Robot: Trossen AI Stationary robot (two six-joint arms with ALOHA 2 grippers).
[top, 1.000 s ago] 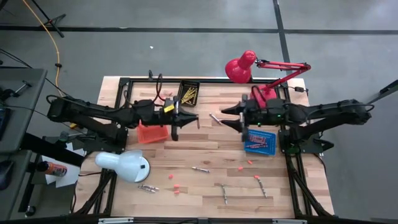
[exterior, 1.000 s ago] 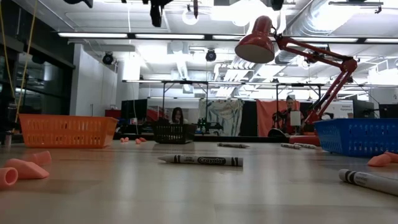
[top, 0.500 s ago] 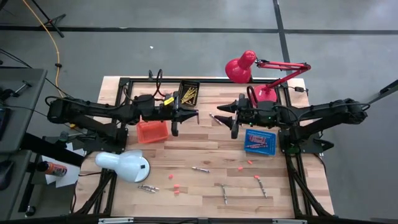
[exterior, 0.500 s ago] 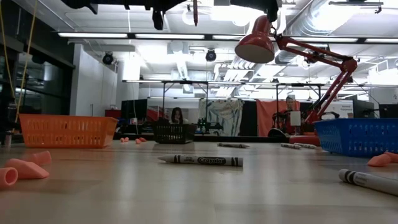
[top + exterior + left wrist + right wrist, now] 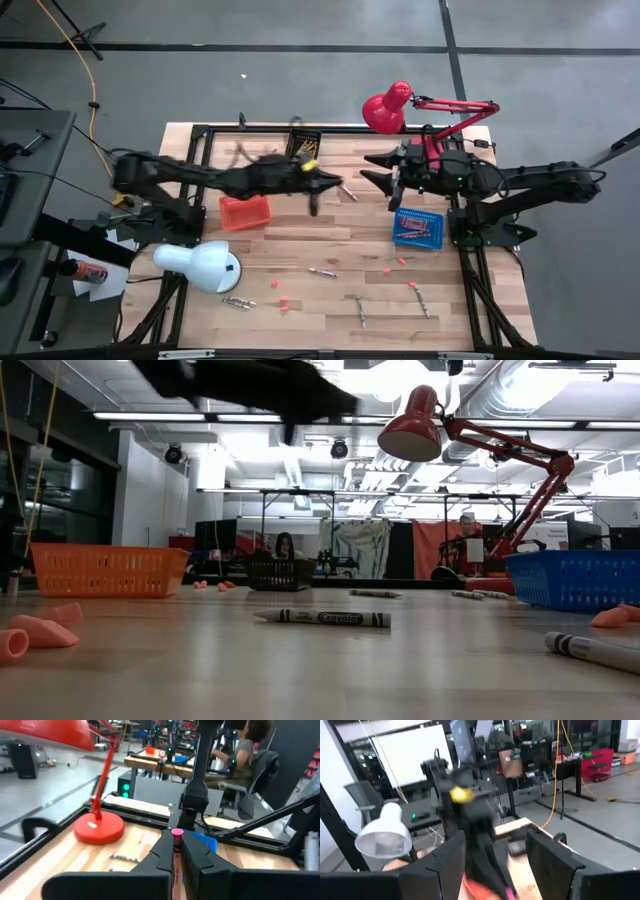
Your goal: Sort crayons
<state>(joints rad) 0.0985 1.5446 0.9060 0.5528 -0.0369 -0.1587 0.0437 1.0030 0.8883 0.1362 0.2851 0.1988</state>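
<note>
Between the orange basket (image 5: 245, 212) and blue basket (image 5: 417, 227) crayons lie on the desk (image 5: 340, 245); the red lamp (image 5: 388, 108) overhangs its far edge.

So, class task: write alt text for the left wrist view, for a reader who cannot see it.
The left gripper has its two dark fingers shut on a pink crayon above a wooden table. A red lamp base stands on the table, with a blue basket just past the fingers and a seated person beyond the table.
</note>
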